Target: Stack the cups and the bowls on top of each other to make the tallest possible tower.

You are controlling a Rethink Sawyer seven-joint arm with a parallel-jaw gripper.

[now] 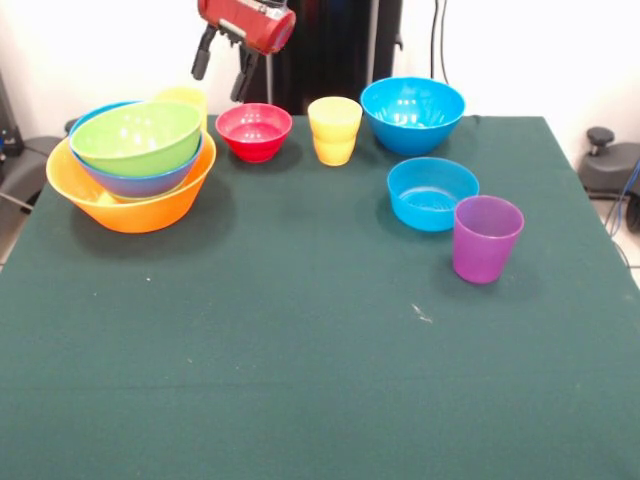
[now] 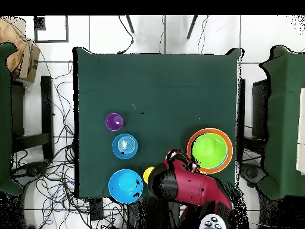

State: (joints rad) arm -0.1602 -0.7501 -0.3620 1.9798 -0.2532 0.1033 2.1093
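Green table point(image 1: 300, 360) lies bare near its front edge; empty jaws gape above the red bowl point(image 1: 254, 130).

Front view: tower point(image 1: 135, 165) far left, then small bowl point(image 1: 254, 131), cup point(image 1: 334, 130), big bowl point(image 1: 412, 114); shallow bowl point(image 1: 432, 193) w/ 2nd cup point(image 1: 486, 238) nearer, right.

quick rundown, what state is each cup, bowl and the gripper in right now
gripper: open, empty, raised above the table's far edge
orange bowl: upright, holds the nested blue bowl
nested blue bowl: inside orange bowl
lime bowl: on top, tilted
red bowl: upright, empty
yellow cup: upright
large blue bowl: upright, empty
shallow blue bowl: upright
purple cup: upright, alone
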